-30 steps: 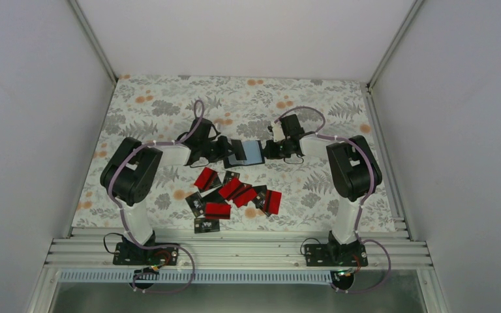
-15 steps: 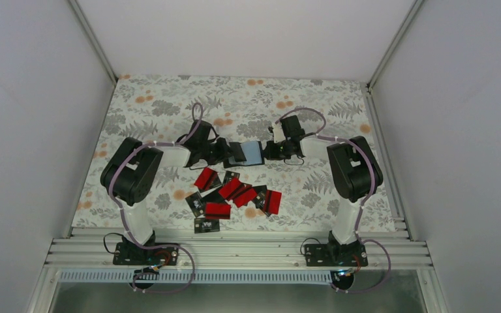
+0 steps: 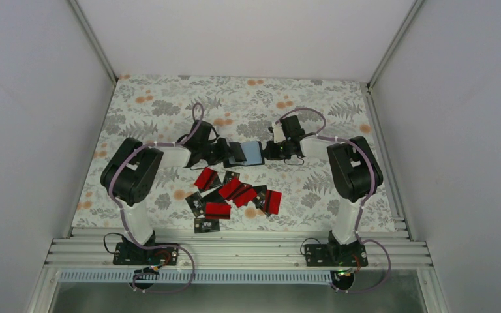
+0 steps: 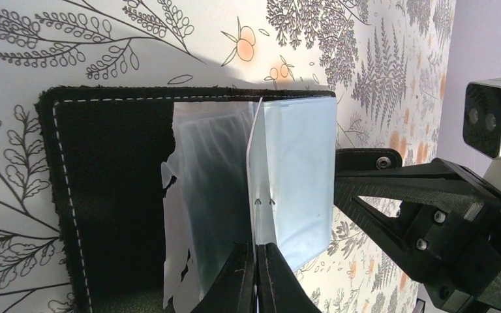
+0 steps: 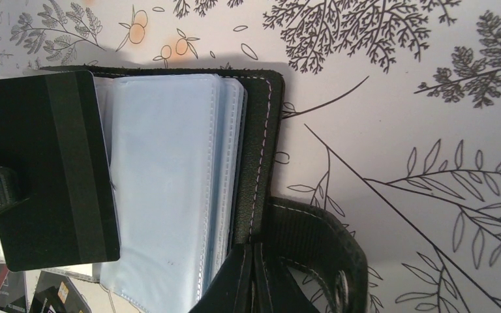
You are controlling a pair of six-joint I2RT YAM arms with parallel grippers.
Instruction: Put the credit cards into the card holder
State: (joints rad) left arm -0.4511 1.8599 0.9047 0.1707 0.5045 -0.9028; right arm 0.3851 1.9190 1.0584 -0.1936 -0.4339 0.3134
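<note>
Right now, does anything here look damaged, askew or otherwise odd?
One clear plastic sleeve inside the open black fabric card holder has a jagged free edge, seen from the left wrist; it may be torn or only glare. The red and black cards lie in an overlapping heap.

Left arm (image 3: 130,176) and right arm (image 3: 352,171) match: chunky rounded black joint housings, white tube links, thin lilac cables running up from the aluminium rail (image 3: 235,251). Flat black base plates (image 3: 145,253) bolted on that rail, with more lilac cable loops and small dark plugs just below the rail. Right gripper (image 4: 349,179) is matte black, angular, with small silver screw heads, and carries a white-grey camera box (image 4: 496,117) with two dark lenses.
</note>
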